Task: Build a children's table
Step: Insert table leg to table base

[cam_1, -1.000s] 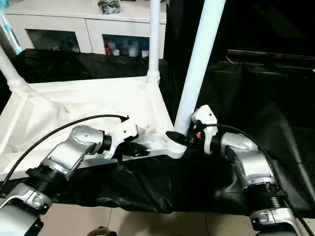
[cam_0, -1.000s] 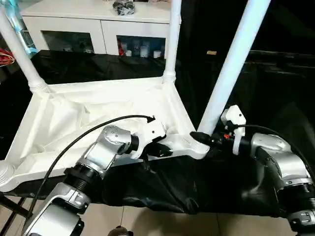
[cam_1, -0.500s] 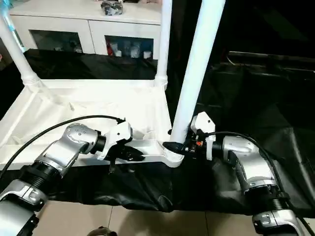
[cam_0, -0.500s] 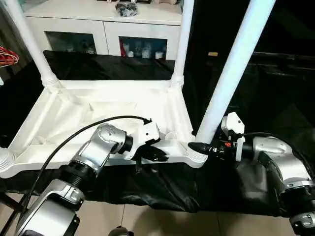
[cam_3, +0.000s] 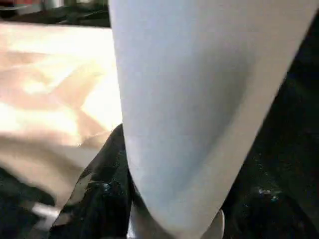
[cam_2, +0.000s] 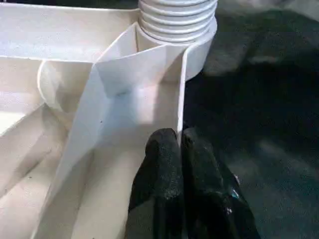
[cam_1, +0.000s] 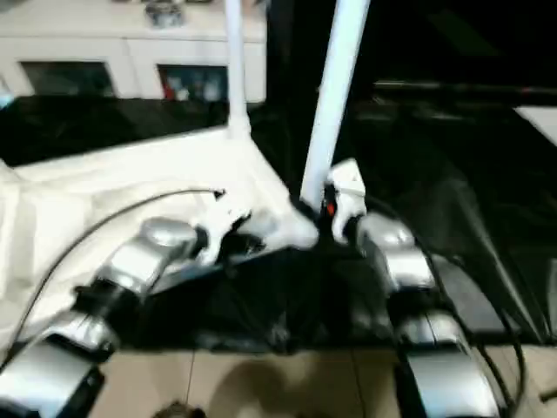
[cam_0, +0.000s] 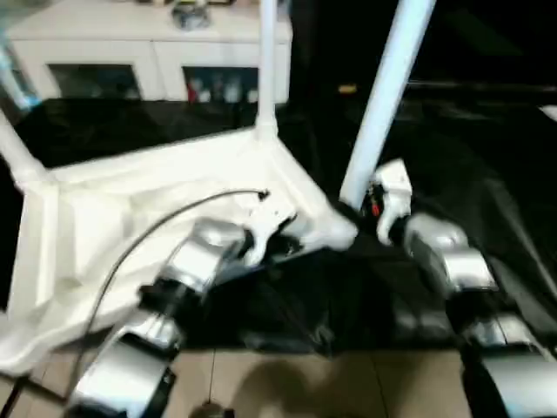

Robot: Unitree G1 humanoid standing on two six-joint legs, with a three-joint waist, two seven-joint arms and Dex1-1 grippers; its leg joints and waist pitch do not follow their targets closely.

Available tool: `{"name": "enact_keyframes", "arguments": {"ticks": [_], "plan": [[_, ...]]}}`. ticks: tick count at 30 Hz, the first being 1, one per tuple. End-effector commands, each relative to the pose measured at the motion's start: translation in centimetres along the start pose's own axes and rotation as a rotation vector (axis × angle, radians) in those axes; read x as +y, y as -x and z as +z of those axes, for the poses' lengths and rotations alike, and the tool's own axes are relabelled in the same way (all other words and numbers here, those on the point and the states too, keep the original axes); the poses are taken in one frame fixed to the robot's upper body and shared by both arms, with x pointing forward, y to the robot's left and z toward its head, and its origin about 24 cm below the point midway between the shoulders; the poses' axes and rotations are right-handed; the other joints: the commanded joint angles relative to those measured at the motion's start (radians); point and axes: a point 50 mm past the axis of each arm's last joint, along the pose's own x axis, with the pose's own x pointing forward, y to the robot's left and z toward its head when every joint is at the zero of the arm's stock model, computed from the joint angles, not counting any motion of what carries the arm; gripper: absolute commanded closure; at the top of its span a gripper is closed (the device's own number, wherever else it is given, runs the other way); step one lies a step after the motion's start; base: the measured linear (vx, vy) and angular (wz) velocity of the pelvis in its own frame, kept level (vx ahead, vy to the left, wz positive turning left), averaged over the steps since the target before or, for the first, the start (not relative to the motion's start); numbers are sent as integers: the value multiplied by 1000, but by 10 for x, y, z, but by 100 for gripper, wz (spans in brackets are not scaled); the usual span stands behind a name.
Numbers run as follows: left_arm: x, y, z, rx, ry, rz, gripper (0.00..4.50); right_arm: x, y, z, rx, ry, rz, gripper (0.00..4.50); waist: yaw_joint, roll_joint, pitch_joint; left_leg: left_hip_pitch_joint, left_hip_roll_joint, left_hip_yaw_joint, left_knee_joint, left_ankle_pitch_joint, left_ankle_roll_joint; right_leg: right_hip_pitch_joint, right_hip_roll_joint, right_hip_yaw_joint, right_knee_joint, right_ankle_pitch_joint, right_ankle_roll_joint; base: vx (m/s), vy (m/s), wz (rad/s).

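Lying upside down on the black-draped worktop [cam_0: 487,218], the white table top [cam_0: 157,218] is pinched at its raised rim by the left gripper [cam_2: 180,149], just beside the near corner socket [cam_2: 177,30]. Rising steeply from that socket, the leg [cam_0: 383,96] is clamped at its base by the right gripper [cam_3: 169,219].

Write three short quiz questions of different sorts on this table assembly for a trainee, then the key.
1. True or false: the left hand pinches the table top's rim.
2. What does the right hand grip? A) near leg B) cabinet C) cable
3. Fill in: the table top lies on a ____ cloth.

Key: 1 true; 2 A; 3 black.
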Motion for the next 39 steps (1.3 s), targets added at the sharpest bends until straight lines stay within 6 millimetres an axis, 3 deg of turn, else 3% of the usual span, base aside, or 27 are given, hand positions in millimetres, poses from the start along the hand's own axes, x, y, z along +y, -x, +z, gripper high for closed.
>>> {"name": "enact_keyframes", "arguments": {"ticks": [1, 2, 3, 4, 5, 6, 8, 17, 19, 20, 24, 25, 26, 27, 35, 38, 39], "plan": [[12, 11, 41, -139, -49, 91, 450, 0, 9, -53, 206, -102, -68, 260, 18, -12, -67, -44, 9, -34, -43, -87, 0, 67, -127, 67, -177, -795, -32, 28, -60, -24], [11, 9, 43, -142, -47, 108, 450, 1, 6, -53, 209, -118, -89, 260, 25, 7, -89, -23, 27, -32, -82, -94, -11, 49, -69, 45, -147, -473, -76, 61, -35, -12], [10, 7, 43, -142, -48, 115, 450, 2, 4, -53, 210, -124, -97, 260, 11, 14, -91, -14, 33, -29, -88, -108, -5, 44, -46, 34, -129, -233, -154, 0, 0, 0], [9, 5, 44, -141, -50, 122, 450, 3, 3, -53, 211, -130, -105, 260, 8, 16, -91, -11, 35, -28, -92, -131, -2, 46, -45, 31, -128, -188, -186, 0, 0, 0], [7, 2, 44, -136, -60, 128, 450, 5, 0, -53, 212, -136, -115, 260, 3, 12, -83, -11, 31, -24, -94, -189, 0, 47, -47, 31, -135, -188, -216, 0, 0, 0], [6, 1, 44, -133, -63, 130, 450, 7, -3, -52, 209, -141, -115, 260, 3, 15, -80, -10, 28, -22, -96, -230, 1, 49, -50, 28, -143, -242, -216, 0, 0, 0], [5, 0, 44, -128, -65, 130, 450, 9, -6, -52, 206, -142, -112, 260, 2, 17, -80, -5, 31, -23, -100, -260, -2, 49, -55, 28, -153, -302, -198, 0, 0, 0], [7, 1, 43, -112, -77, 139, 450, 19, -13, -52, 215, -113, -69, 260, -9, 19, -75, 1, 34, -25, -109, -333, -13, 44, -57, 30, -164, -343, -191, 0, 0, 0], [7, 1, 43, -111, -84, 136, 450, 19, -14, -51, 212, -105, -70, 260, -11, 16, -78, 1, 34, -24, -110, -326, -11, 46, -58, 29, -164, -341, -191, 0, 0, 0], [7, 2, 43, -110, -89, 133, 450, 18, -14, -50, 206, -99, -69, 204, -11, 17, -77, 0, 35, -24, -111, -321, -9, 46, -59, 29, -164, -339, -193, 0, 0, 0], [5, 4, 40, -113, -113, 104, 450, 14, -15, -37, 129, -100, -47, 184, -13, 11, -80, 0, 35, -21, -110, -315, -2, 46, -62, 31, -169, -345, -193, 0, 0, 0], [5, 4, 40, -113, -113, 104, 450, 14, -15, -37, 129, -100, -47, 156, -12, 12, -81, -1, 37, -23, -110, -305, -2, 47, -63, 31, -164, -333, -195, 0, 0, 0], [4, 5, 40, -116, -123, 97, 450, 13, -15, -34, 111, -95, -32, 146, -14, 14, -80, -6, 37, -22, -112, -287, 2, 49, -59, 30, -160, -310, -200, 0, 0, 0], [4, 5, 40, -121, -131, 89, 450, 13, -14, -31, 97, -91, -22, 143, -13, 13, -83, -3, 39, -21, -110, -282, 5, 47, -60, 32, -159, -292, -206, 0, 0, 0], [1, 12, 34, -135, -176, 5, 450, 10, -4, -20, 42, -8, 117, 77, -6, 10, -92, -12, 39, -14, -101, -177, 44, 56, -59, 33, -143, -155, -243, 0, 0, 0], [1, 15, 33, -146, -177, -21, 450, 9, 2, -18, 28, 15, 166, 77, -2, 11, -99, -13, 41, -13, -95, -116, 64, 55, -56, 33, -129, -50, -271, 0, 0, 0], [0, 16, 32, -152, -187, -44, 450, 8, 7, -18, 28, 33, 197, 77, -2, 7, -101, -15, 39, -12, -91, -89, 75, 56, -55, 33, -123, -12, -280, 0, 0, 0]]}}
